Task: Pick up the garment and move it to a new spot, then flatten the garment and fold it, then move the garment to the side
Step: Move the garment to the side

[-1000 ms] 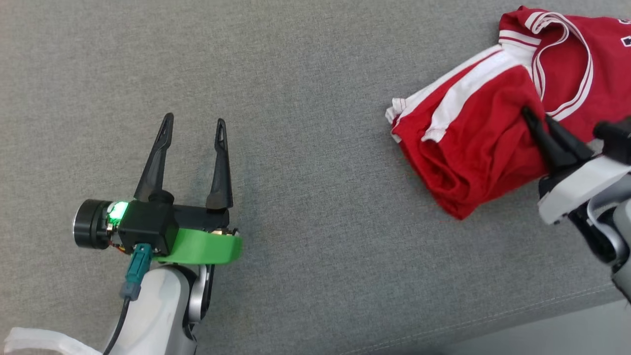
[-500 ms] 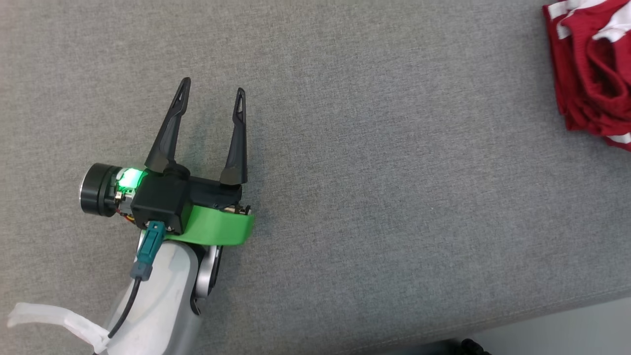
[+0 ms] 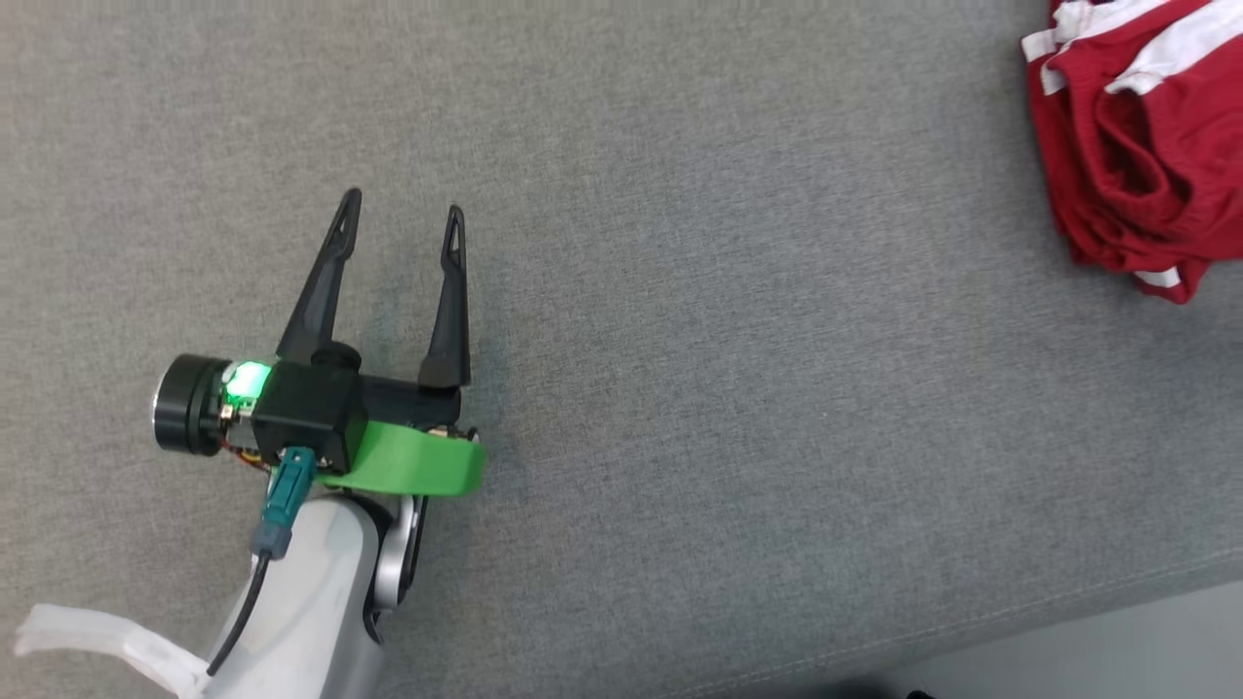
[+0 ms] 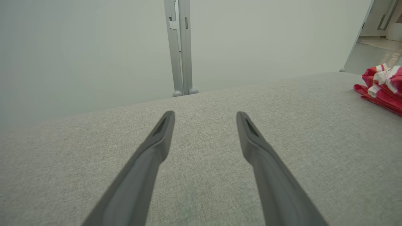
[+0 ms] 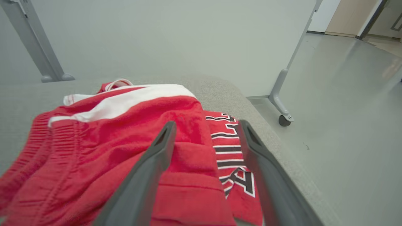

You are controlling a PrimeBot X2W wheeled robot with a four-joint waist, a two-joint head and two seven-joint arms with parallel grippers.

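The garment (image 3: 1136,146) is a red jersey with white stripes, bunched in a folded heap at the top right of the head view on the grey fabric surface (image 3: 728,388). It also appears far right in the left wrist view as the garment (image 4: 381,86). My left gripper (image 3: 401,209) hovers open over bare fabric at the lower left, nothing between its fingers; its own camera sees the left gripper (image 4: 204,117) the same way. In the right wrist view my right gripper (image 5: 205,127) stands open just above the garment (image 5: 125,141), its fingers spread over the red cloth, holding nothing.
The grey surface ends at a front edge (image 3: 1068,612) at the lower right, with pale floor beyond. A wheeled partition foot (image 5: 282,116) stands on the floor past the surface's right end. A pale wall panel with a metal post (image 4: 179,47) rises behind the far edge.
The right gripper, shut on the garment a second ago, now stands open over it. The head camera has not swung, and the garment is still at the top right of the picture. The left arm stays put.
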